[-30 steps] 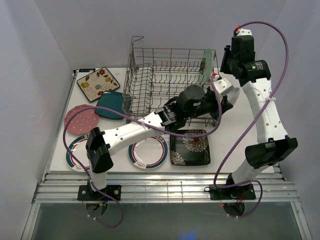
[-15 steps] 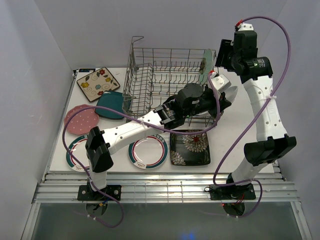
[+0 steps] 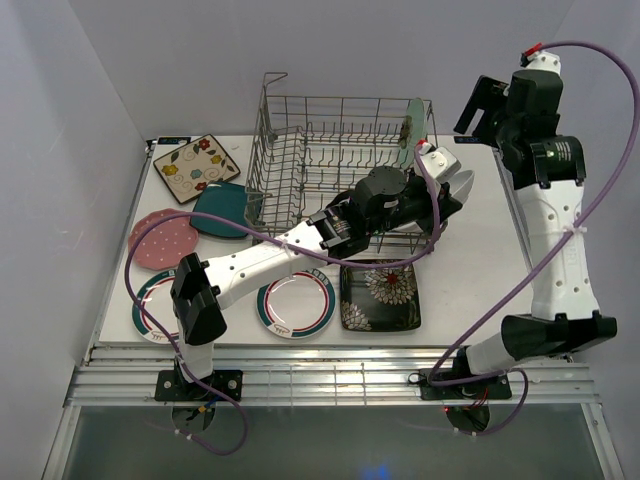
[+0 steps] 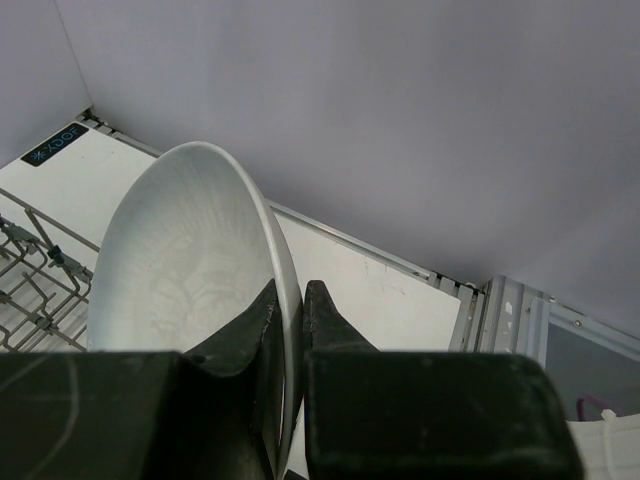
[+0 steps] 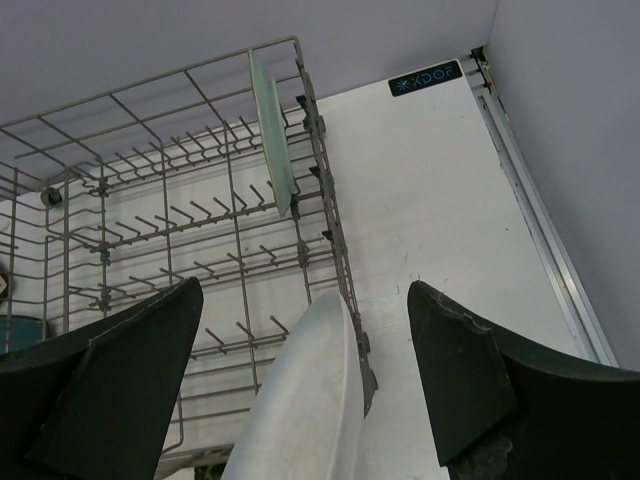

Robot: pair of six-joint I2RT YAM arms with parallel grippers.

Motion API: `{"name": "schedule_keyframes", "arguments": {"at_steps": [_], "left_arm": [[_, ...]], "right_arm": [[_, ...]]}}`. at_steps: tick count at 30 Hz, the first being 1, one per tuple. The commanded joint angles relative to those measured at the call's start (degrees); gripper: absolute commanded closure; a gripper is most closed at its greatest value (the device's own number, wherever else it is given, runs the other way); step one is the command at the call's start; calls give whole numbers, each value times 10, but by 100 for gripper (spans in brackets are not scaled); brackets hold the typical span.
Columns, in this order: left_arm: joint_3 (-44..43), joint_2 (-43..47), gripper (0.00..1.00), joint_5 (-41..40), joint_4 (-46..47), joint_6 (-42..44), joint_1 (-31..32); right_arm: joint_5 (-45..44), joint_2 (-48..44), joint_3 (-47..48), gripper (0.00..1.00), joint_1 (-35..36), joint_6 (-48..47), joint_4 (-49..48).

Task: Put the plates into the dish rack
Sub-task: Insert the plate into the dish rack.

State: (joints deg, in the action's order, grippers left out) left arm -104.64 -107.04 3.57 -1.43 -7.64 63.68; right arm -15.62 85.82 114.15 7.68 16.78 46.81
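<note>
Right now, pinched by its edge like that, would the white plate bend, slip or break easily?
Probably stiff: the white plate shows no sag, upright in the left gripper. Its smooth surface looks slippery. Held only at the rim, it might swivel or chip if knocked.

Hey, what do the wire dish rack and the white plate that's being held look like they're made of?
The dish rack looks like grey metal wire, perhaps coated steel, given its thin rods and dull finish. The white plate is probably glazed ceramic, though melamine is possible. It has a smooth, softly shiny face with a faint raised pattern.
</note>
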Motion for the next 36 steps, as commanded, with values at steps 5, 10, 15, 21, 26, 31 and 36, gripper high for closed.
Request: {"name": "schedule_keyframes", "arguments": {"at_steps": [5, 10, 15, 21, 26, 31, 36], "left_arm": [[-45, 68, 100, -27, 98, -2, -2], [-65, 63, 100, -59, 94, -14, -3], [-85, 64, 100, -62, 92, -25, -3], [-95, 66, 100, -75, 92, -33, -4], [-137, 43, 100, -95, 67, -57, -4], [-172, 25, 100, -102, 64, -59, -4], [-188, 16, 100, -124, 60, -58, -3]], "right_arm": [[-49, -153, -166, 11, 0, 35, -77], [-60, -223, -279, 11, 0, 44, -96], [-32, -294, -376, 15, 0, 46, -124], [5, -431, -538, 14, 0, 57, -211], [32, -489, -616, 15, 0, 56, -243], [40, -499, -668, 16, 1, 54, -277], [19, -474, -678, 22, 0, 62, -302]]}}
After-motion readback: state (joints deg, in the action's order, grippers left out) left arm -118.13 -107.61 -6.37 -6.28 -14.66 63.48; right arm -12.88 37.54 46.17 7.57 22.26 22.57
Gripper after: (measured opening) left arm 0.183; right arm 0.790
